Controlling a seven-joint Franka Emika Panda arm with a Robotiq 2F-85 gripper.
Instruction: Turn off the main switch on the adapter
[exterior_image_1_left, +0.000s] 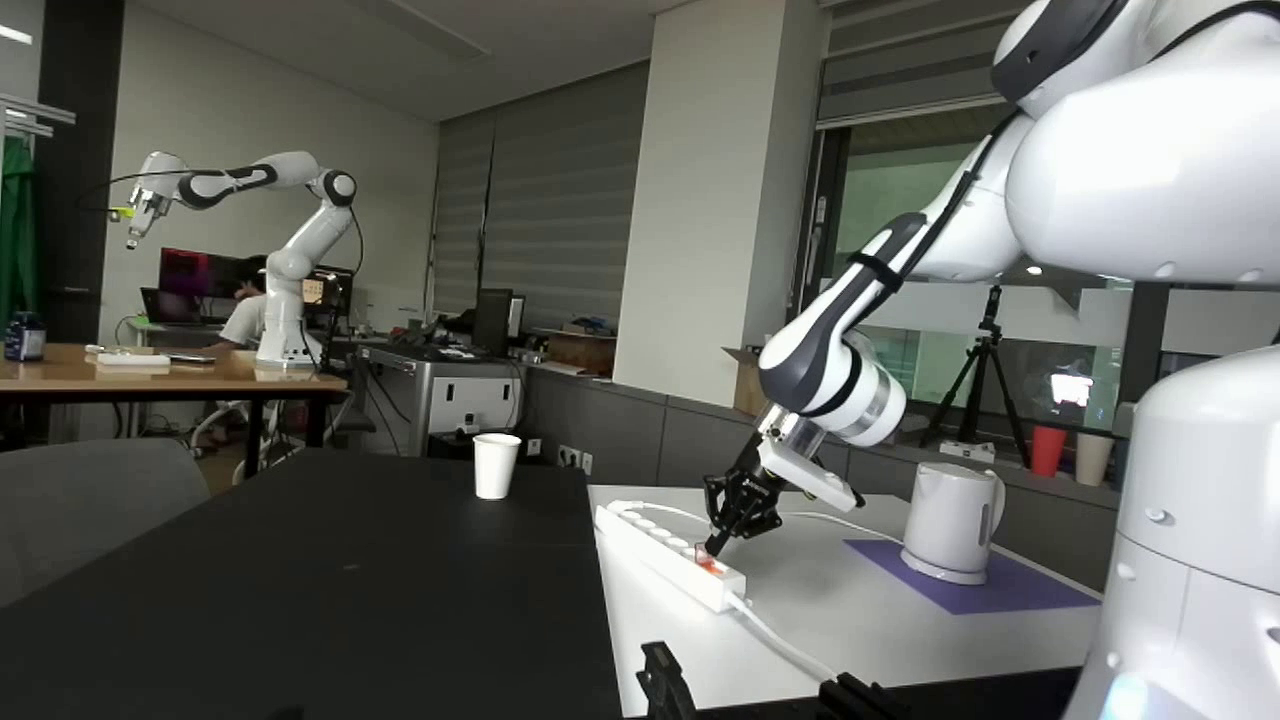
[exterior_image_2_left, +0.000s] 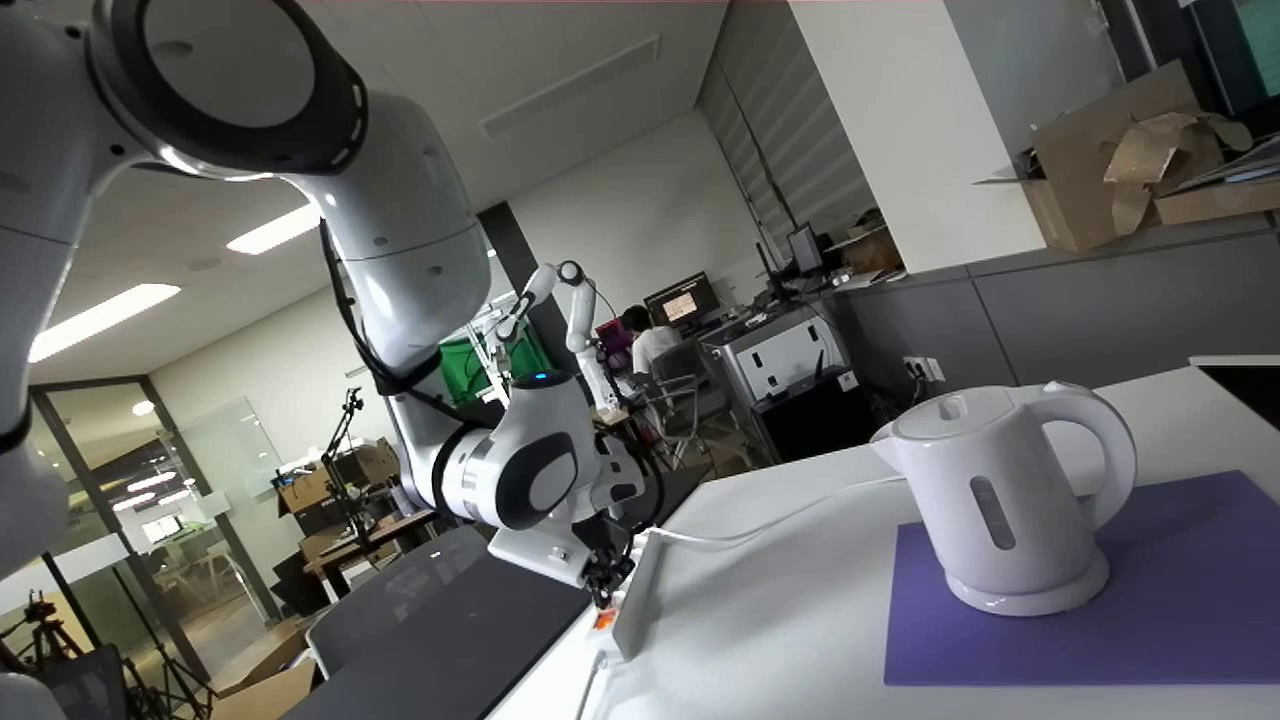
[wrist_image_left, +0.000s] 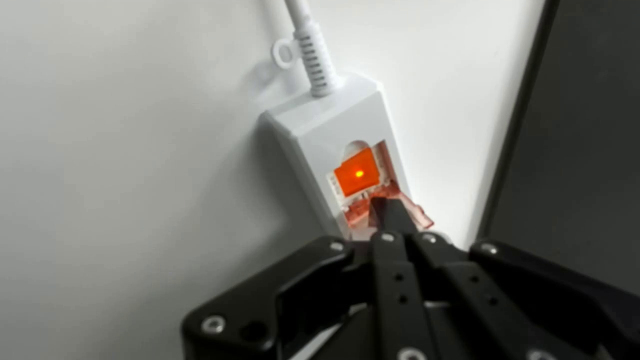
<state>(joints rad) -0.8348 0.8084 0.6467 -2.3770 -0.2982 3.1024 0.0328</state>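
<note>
Adapter (exterior_image_1_left: 660, 559), near the left edge of the table (exterior_image_1_left: 880, 625) in an exterior view; we find the orange switch (wrist_image_left: 357, 172) at its corded end. The jaws are closed together, their ends just beside the switch, at its open cover (wrist_image_left: 416, 212); whether they touch it we cannot tell. We judge the step as pressing or having just pressed; the next move calls for a lift up and away from the switch. Again from the left, we note smooth white plastic, a clear reddish cover and a glossy, tapering kettle (exterior_image_1_left: 945, 525) on a flat purple mat (exterior_image_1_left: 1025, 592).
</note>
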